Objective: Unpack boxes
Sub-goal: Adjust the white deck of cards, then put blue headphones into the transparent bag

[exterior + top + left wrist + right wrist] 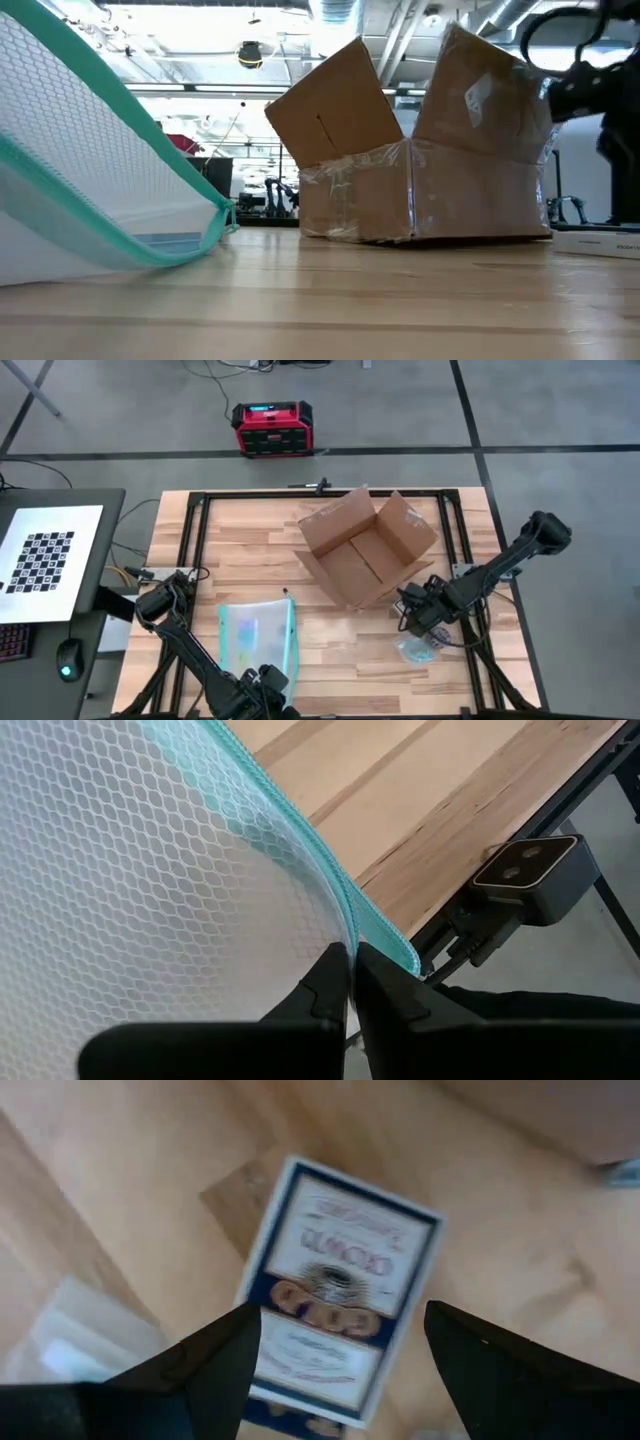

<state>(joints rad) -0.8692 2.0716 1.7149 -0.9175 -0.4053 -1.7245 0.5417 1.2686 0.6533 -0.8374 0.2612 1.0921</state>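
At the near edge of the table, the left gripper [350,982] has its two dark fingers squeezed together on the teal edge of a see-through mesh pouch [256,633]. The pouch is tipped up at that pinched end, and the rest of it lies on the wood toward the middle of the table. To the right, a bit farther in, the right gripper [343,1348] hangs above the table with its fingers spread wide and nothing between them. Right under it lies a small flat box [340,1290] with a white and dark blue label, and a small clear bag [75,1330] lies beside that on the wood. Just past the right gripper sits the brown cardboard box [365,548], on the far right part of the table [250,535]. Its flaps stand up and open, and shiny clear tape [350,195] wraps its side. Farther away, off the table on the grey floor, is a red and black case [272,428].
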